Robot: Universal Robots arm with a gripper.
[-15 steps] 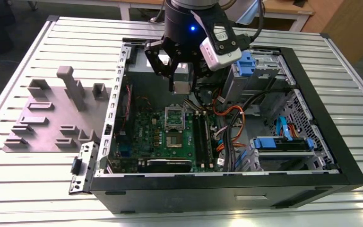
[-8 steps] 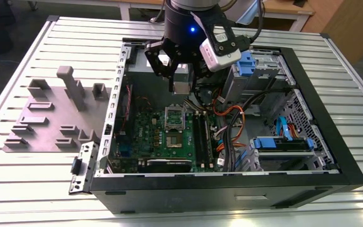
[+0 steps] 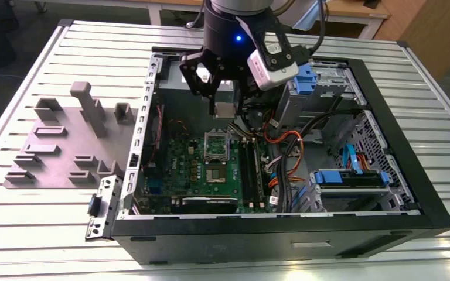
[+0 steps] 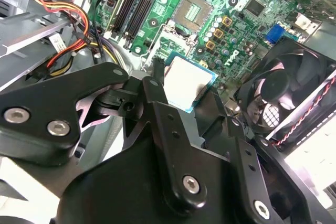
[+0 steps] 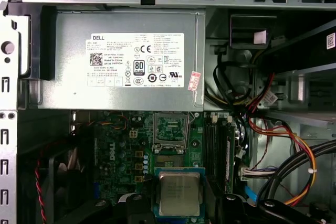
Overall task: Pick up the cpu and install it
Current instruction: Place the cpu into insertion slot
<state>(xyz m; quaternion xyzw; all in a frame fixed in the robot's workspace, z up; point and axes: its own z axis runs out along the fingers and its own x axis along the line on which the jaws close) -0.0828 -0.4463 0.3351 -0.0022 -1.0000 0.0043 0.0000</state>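
The black gripper [image 3: 223, 111] is clamped on the cpu [image 3: 223, 109], the small flat square chip with a dull silvery top, its fingers [image 4: 157, 98] pinching the chip's edges in the second wrist view. The chip hangs inside the open black computer case [image 3: 412, 193], above the green motherboard [image 3: 186, 158], clear of the open square socket [image 4: 194, 9] and near the big grey box with a white label [image 5: 126, 56].

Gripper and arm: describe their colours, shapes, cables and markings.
The arm is a dark, rounded cylinder with a small blue light. The gripper is black, with jointed linkage fingers held by silver screws. A white-and-grey box sits beside it, and a black cable trails off.
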